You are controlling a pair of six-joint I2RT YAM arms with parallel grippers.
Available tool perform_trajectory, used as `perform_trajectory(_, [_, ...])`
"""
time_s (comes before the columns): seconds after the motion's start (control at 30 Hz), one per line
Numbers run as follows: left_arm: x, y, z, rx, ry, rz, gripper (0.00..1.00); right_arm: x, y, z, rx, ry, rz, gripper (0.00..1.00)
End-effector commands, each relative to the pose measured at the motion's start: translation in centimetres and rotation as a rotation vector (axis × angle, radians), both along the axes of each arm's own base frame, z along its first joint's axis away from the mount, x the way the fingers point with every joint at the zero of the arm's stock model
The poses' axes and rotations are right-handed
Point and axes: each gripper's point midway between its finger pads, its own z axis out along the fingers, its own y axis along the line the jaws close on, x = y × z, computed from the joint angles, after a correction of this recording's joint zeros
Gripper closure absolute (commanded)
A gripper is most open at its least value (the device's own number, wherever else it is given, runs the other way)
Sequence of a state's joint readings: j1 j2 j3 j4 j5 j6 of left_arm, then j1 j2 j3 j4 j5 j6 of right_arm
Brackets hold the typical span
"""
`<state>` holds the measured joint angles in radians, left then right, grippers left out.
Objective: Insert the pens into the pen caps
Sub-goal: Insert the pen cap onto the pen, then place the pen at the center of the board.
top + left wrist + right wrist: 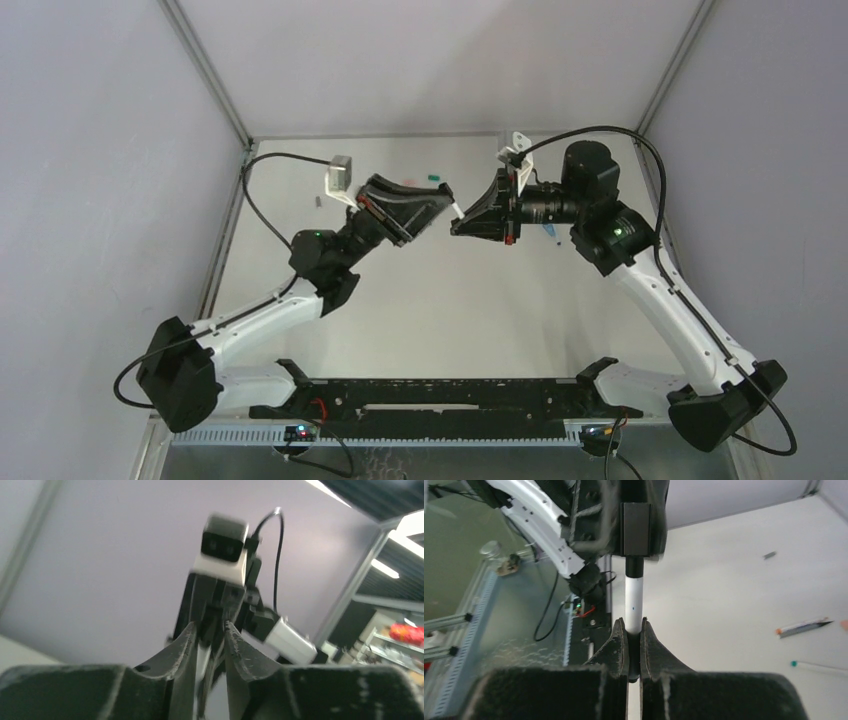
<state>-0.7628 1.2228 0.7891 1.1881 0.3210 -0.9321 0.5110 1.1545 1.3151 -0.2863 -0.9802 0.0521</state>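
Between its tightly closed fingers (pixel 616 645), the right gripper (pixel 634 630) clamped a white pen (pixel 634 597); the dark end sat within the left gripper's (pixel 210 627) narrow jaws, hold unconfirmed. Capping appeared underway; next required: left gripper releasing and backing away.

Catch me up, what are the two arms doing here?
The right hand, raised over the table, is clamped on a white pen. The pen's black far end sits at the left hand facing it; whether that hand grips it isn't clear. An orange-ended pen and a teal-tipped pen lie loose on the table.
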Motion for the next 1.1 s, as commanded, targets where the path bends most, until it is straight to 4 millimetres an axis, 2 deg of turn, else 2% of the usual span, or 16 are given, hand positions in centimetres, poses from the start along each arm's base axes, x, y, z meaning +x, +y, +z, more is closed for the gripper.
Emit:
perform_trajectory(0.0, [-2.0,-2.1,-5.4,0.198,0.114,-0.133,0.64,0.0,-0.9,1.4,0.029,-0.201,-0.038,1.00])
perform_trajectory(0.07, [-1.8,-1.0,-4.4,0.181,0.102,-0.080,0.47,-0.4,-1.3,0.2,0.010,-0.181,-0.033,1.00])
perform_trajectory(0.1, [-1.5,-0.6,-4.5,0.180,0.107,-0.045,0.38,-0.5,-1.5,-0.3,0.005,-0.172,-0.032,1.00])
perform_trajectory(0.17, [-1.0,0.1,-5.2,0.202,0.114,0.007,0.27,-0.8,-1.8,-0.9,-0.001,-0.152,-0.034,1.00])
perform_trajectory(0.3, [-1.2,1.1,-6.3,0.230,0.063,0.064,0.25,-0.5,-2.7,-2.3,-0.011,-0.109,-0.062,1.00])
perform_trajectory(0.47, [-1.1,2.7,-7.8,0.250,0.005,0.171,0.22,1.3,-4.5,-5.2,-0.041,-0.040,-0.152,1.00])
perform_trajectory(0.63, [0.7,5.6,-9.8,0.231,0.080,0.330,0.11,4.4,-7.7,-10.0,-0.145,0.066,-0.306,1.00])
perform_trajectory(0.77, [1.3,7.0,-10.6,0.219,0.104,0.389,0.09,6.8,-11.1,-15.1,-0.289,0.181,-0.421,1.00])
perform_trajectory(0.83, [1.5,7.4,-10.9,0.217,0.114,0.407,0.09,7.8,-12.8,-17.4,-0.355,0.227,-0.469,1.00])
perform_trajectory(1.07, [2.1,7.6,-12.3,0.229,0.158,0.420,0.09,12.9,-18.0,-23.2,-0.532,0.315,-0.736,0.99])
